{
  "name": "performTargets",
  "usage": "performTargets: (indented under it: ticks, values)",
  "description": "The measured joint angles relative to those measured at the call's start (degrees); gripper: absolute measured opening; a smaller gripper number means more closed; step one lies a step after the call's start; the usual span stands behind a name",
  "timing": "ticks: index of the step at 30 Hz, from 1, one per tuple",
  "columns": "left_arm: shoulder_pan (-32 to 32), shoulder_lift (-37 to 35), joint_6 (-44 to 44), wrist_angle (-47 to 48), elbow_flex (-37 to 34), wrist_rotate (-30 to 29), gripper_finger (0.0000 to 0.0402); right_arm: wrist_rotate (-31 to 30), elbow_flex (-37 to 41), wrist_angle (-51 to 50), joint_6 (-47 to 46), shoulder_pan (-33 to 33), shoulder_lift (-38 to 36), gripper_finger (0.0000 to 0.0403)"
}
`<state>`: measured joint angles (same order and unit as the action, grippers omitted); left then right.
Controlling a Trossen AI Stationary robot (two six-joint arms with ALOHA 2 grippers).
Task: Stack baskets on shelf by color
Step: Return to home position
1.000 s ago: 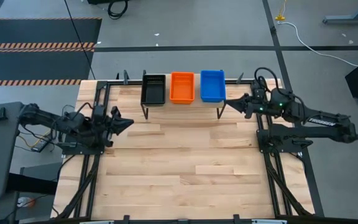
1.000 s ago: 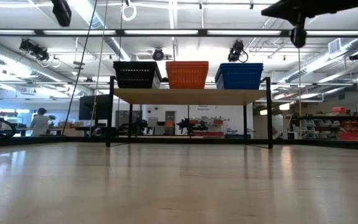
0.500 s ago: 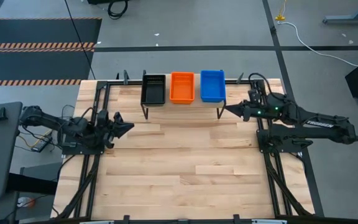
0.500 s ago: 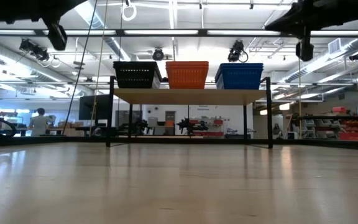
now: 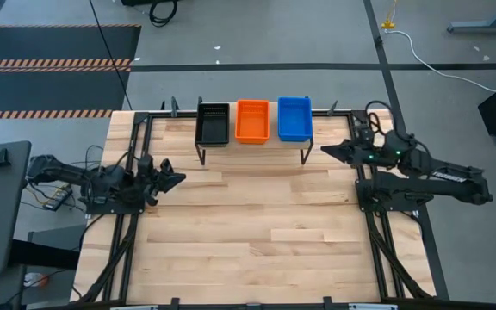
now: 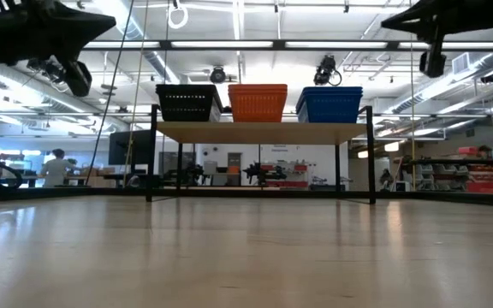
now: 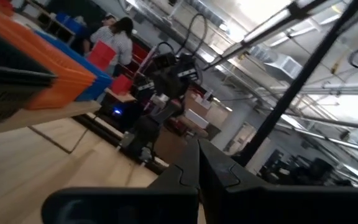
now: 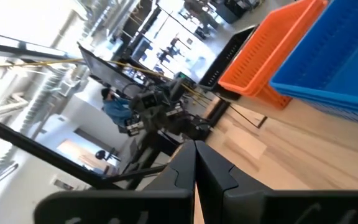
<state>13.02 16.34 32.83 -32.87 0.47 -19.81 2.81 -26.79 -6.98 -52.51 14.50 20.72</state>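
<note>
Shelf (image 6: 262,131): baskets (image 5: 252,120) stacked by colour.
Grippers: left gripper (image 5: 176,178), right gripper (image 5: 327,151) flank the shelf, both pinched closed, empty.
Risk: your right one (nearer the shelf) perhaps clips its leg.

We see two arms of the same build, matte black from base to tip. The left arm (image 5: 84,179) is a chain of blocky, rounded segments, with thin black cables (image 5: 110,157) arching over its wrist. The right arm (image 5: 433,176) carries white lettering (image 5: 443,176) along its long forearm link and a small green light (image 5: 372,158) near the wrist. The left gripper (image 5: 177,179) and the right gripper (image 5: 325,151) each taper to a dark point. Close up, the left gripper's fingers (image 7: 179,180) are flat black plates with a stepped, notched inner edge, meeting along a thin seam; the right gripper's fingers (image 8: 179,174) are smooth, straight-edged wedges.
</note>
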Motion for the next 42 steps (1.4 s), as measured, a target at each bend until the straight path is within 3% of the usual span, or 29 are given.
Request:
performTargets:
  ticks: [8,14,25,33,42]
  values:
    - [-10.1,-3.2,2.6,4.5,0.0,11.5,0.0,-0.3,0.0,-5.9,1.5,0.0,-7.3,0.0009]
    - [-13.2,-3.3,2.5,4.7,0.0,11.5,0.001,0.2,0.0,-6.0,8.7,0.0,-10.3,0.0009]
    - [-13.5,-3.2,2.5,7.7,0.0,11.5,0.0019,-0.7,1.0,-11.9,11.1,-0.7,-13.6,0.0009]
    - [-13.5,-3.3,2.5,7.7,-0.1,11.5,0.0038,-3.9,9.5,-7.7,10.3,-0.7,-16.3,0.0009]
    - [-13.5,-3.3,2.5,7.7,-0.1,11.5,0.0028,1.8,18.4,-0.7,12.7,-0.7,-20.4,0.0009]
